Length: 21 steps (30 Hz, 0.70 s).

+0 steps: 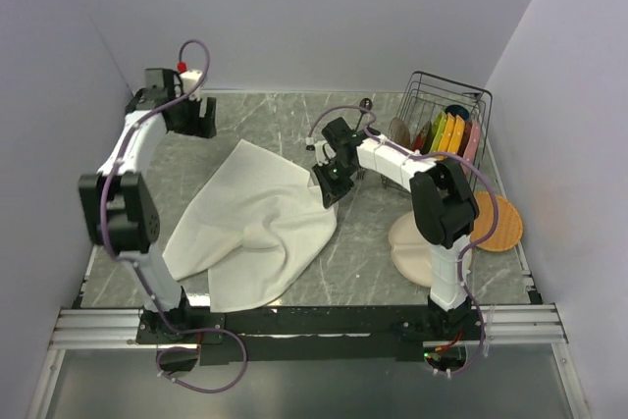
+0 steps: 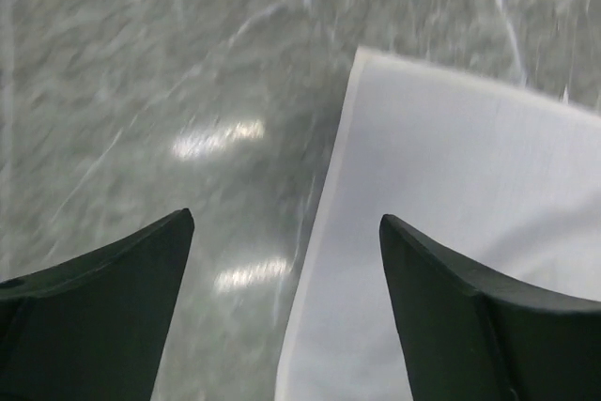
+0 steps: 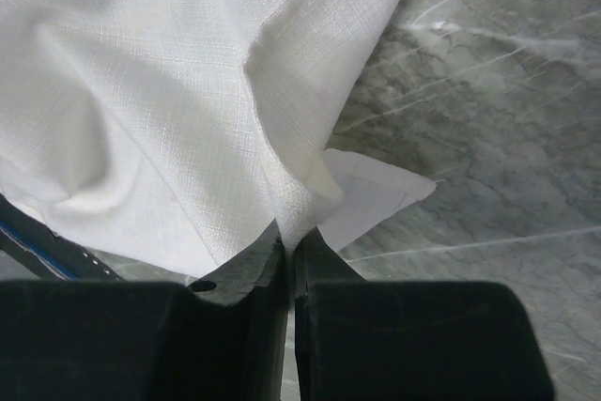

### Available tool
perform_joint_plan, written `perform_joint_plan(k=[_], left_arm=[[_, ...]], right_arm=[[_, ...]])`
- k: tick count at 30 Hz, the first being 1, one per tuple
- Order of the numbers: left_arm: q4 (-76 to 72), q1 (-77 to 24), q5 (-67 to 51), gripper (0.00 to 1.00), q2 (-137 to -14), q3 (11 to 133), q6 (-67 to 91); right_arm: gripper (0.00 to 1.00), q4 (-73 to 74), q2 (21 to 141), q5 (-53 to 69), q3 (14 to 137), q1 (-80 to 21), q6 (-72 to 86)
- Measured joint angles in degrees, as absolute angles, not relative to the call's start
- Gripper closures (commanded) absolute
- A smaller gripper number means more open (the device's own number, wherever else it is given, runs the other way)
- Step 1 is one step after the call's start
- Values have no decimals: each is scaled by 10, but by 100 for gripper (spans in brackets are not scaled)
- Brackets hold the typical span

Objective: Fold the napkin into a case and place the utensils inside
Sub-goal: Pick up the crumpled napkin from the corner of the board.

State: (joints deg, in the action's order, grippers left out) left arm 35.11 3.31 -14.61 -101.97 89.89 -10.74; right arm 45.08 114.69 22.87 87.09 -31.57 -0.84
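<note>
The cream-white napkin (image 1: 257,228) lies loosely spread and rumpled on the marble table, not folded into a case. My right gripper (image 1: 328,193) is shut on the napkin's right edge; in the right wrist view the cloth (image 3: 169,91) is pinched between the fingertips (image 3: 289,243) and lifted a little. My left gripper (image 1: 201,117) is open and empty at the far left, just beyond the napkin's far corner; the left wrist view shows that corner (image 2: 451,185) ahead of the fingers. A dark utensil end (image 1: 365,103) shows by the rack; fork and spoon are otherwise hidden.
A wire dish rack (image 1: 444,120) with several colourful plates stands at the back right. A round beige divided plate (image 1: 407,242) and a wooden round board (image 1: 498,223) lie beside the right arm's base. Walls close in on three sides.
</note>
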Motion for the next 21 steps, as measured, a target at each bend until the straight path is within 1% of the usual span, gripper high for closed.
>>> perform_joint_plan(k=[1,3,5,6,7,9,12,17,19,21], left_arm=[[339,24,-148,22,-1062,927,-96],[331,8,-149,25,-1130,972,-79],[328,-11,-146,26,-1199,1017,-67],[327,-20,-145,27,-1223,1030,-63],[327,-31,-141,30,-1249,1043,-59],[326,-51,-132,32,-1284,1054,-49],[325,-77,-104,37,-1319,1070,-44],[322,-104,-63,42,-1325,1083,-44],[319,-110,-47,47,-1329,1084,-47],[320,-111,-39,48,-1330,1086,-49]], right_arm=[[90,451,1147,229,871,-314,-7],[91,451,1147,229,871,-309,-7],[91,451,1147,228,871,-303,-5],[91,452,1147,228,871,-302,-5],[91,452,1147,227,871,-300,-5],[91,452,1147,225,871,-299,-5],[91,453,1147,223,871,-297,-5],[91,459,1147,222,872,-295,-5],[91,462,1147,222,874,-292,-5],[91,465,1147,222,878,-289,-5]])
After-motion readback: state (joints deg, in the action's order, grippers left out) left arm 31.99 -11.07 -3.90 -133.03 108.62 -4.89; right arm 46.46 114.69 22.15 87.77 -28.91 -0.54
